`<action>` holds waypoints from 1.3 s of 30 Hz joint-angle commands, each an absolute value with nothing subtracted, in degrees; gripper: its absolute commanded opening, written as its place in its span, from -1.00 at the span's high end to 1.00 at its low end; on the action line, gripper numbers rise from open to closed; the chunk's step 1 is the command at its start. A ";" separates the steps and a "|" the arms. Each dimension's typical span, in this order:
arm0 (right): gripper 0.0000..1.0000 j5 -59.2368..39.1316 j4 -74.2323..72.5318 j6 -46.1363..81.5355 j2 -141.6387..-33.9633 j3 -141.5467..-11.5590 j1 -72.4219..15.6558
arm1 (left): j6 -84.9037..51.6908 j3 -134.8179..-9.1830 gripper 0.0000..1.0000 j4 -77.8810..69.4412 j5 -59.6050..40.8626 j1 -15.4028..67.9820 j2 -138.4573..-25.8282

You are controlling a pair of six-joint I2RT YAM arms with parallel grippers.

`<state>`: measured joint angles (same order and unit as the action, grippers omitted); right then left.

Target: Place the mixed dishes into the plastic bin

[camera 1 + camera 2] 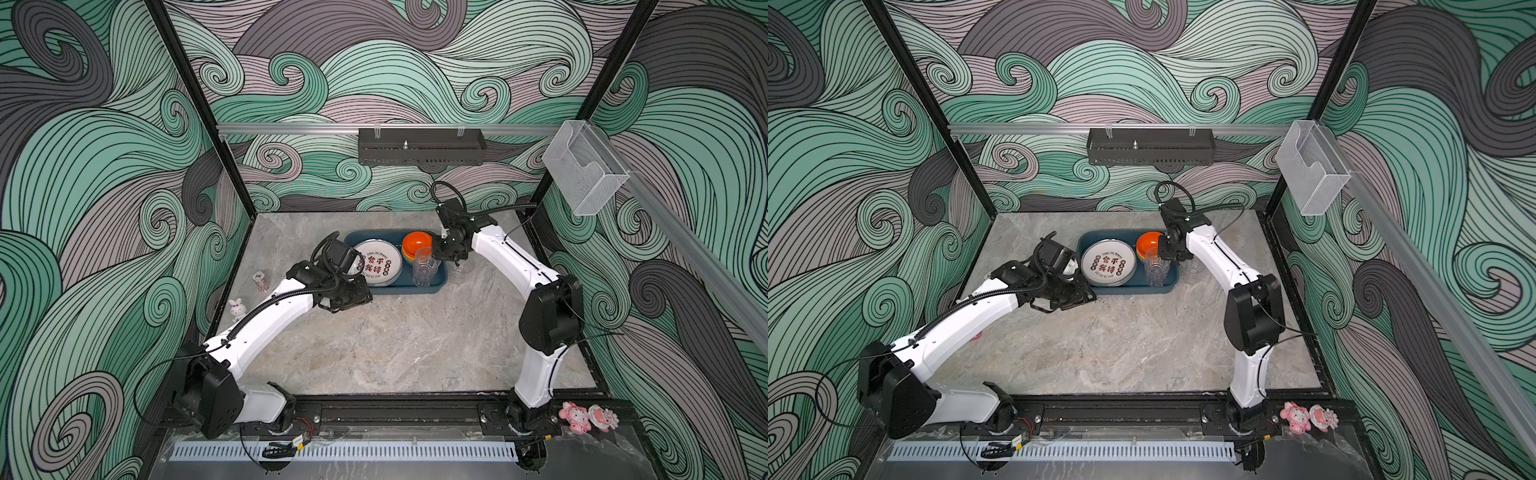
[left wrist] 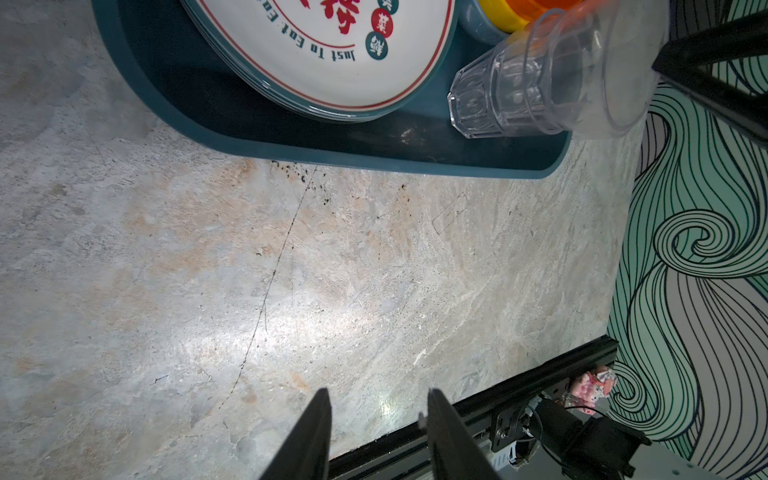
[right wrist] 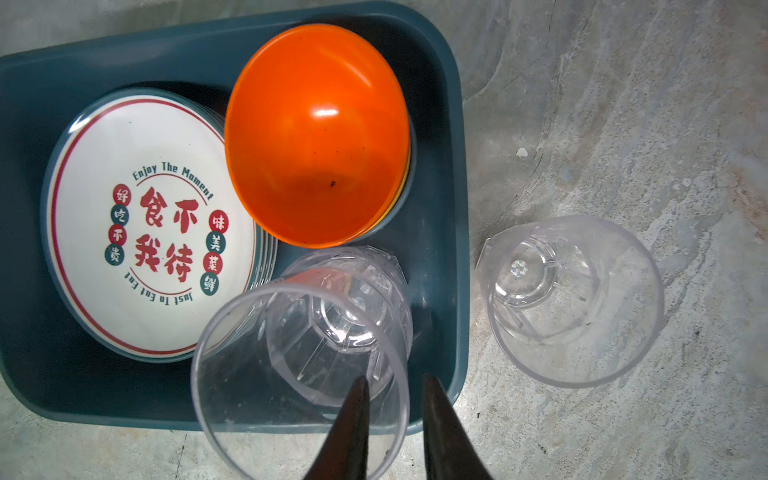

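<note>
The dark teal plastic bin [image 1: 437, 283] [image 1: 1168, 286] [image 3: 457, 199] [image 2: 266, 145] holds a stack of white printed plates [image 1: 378, 264] [image 1: 1108, 264] [image 3: 145, 232] [image 2: 332, 62]. Beside them are stacked bowls with the orange one [image 1: 417, 244] [image 1: 1149, 243] [image 3: 316, 137] on top. A stack of clear tumblers [image 1: 423, 269] [image 1: 1156, 269] [image 3: 307, 332] [image 2: 519, 91] stands upright in the bin. My right gripper [image 3: 392, 382] [image 1: 441, 252] is open astride its rim, one finger inside and one outside. Another tumbler [image 3: 573, 299] [image 1: 461, 268] stands on the table just outside the bin. My left gripper [image 2: 379, 392] [image 1: 365, 297] is open and empty over bare table.
A white rabbit figurine [image 1: 237, 309] and a small patterned object [image 1: 261, 280] sit by the left wall. A black perforated tray [image 1: 419, 147] and a whitish mesh basket hang on the rails. Pink figurines [image 1: 575, 417] rest on the front frame.
</note>
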<state>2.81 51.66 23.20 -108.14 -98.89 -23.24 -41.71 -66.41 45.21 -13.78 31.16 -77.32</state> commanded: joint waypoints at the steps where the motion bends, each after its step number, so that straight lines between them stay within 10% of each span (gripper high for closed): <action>1: 0.47 3.26 52.30 23.90 -104.77 -99.01 -23.47 | -42.19 -65.74 0.17 45.36 -13.84 30.67 -76.18; 39: -0.05 -1.16 47.46 29.48 -98.42 -85.18 -8.56 | -31.38 -69.69 -0.05 34.13 -28.09 38.56 -83.18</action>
